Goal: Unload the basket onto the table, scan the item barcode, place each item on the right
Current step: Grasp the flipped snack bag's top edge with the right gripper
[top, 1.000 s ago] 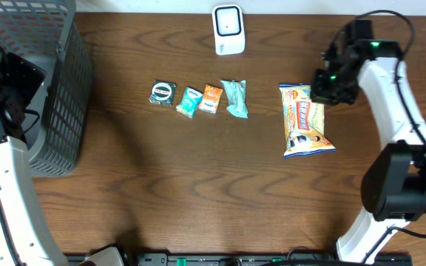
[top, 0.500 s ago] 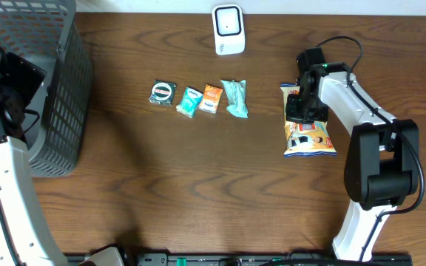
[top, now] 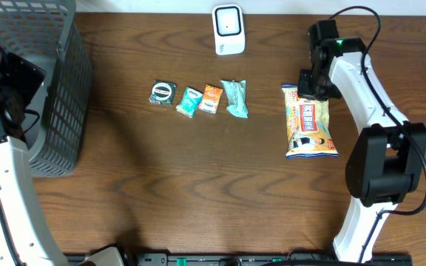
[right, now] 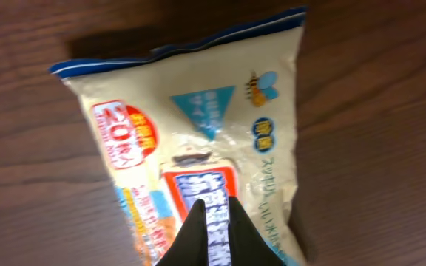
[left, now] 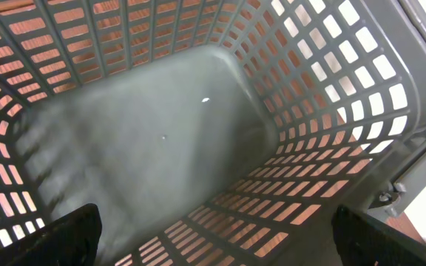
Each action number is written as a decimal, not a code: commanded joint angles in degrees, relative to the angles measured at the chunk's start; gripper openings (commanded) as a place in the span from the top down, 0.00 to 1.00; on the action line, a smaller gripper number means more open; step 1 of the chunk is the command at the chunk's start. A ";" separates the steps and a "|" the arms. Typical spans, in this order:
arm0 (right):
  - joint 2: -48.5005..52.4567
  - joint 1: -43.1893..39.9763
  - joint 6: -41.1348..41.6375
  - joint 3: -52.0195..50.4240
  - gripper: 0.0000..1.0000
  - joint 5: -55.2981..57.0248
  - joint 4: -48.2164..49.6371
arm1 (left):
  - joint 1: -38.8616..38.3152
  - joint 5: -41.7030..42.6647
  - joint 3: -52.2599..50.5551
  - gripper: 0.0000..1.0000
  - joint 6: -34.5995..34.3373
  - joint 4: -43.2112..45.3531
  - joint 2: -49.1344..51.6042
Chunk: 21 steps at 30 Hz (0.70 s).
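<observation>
Snack bag (top: 310,129) on table (top: 198,177) — right gripper (right: 210,230) pressed together over it (left gripper (left: 213,240) spread)

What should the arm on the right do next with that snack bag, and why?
Probably open the right hand and lower it around the snack bag's top edge. Its fingers look shut above the bag, which lies flat on the table, ungripped, well apart from the white scanner.
</observation>
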 commanded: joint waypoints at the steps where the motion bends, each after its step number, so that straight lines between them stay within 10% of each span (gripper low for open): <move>1: 0.37 -0.68 0.11 -2.80 0.92 2.45 1.75 | 0.20 -0.50 0.35 0.02 -0.26 0.00 0.02; 13: 0.46 0.22 1.49 -16.00 0.93 -15.17 24.11 | 0.20 -0.52 0.35 0.02 -0.26 0.00 0.02; 21: 0.46 0.31 0.90 -3.06 0.93 -11.69 15.10 | 0.20 -0.52 0.35 0.02 -0.26 0.00 0.02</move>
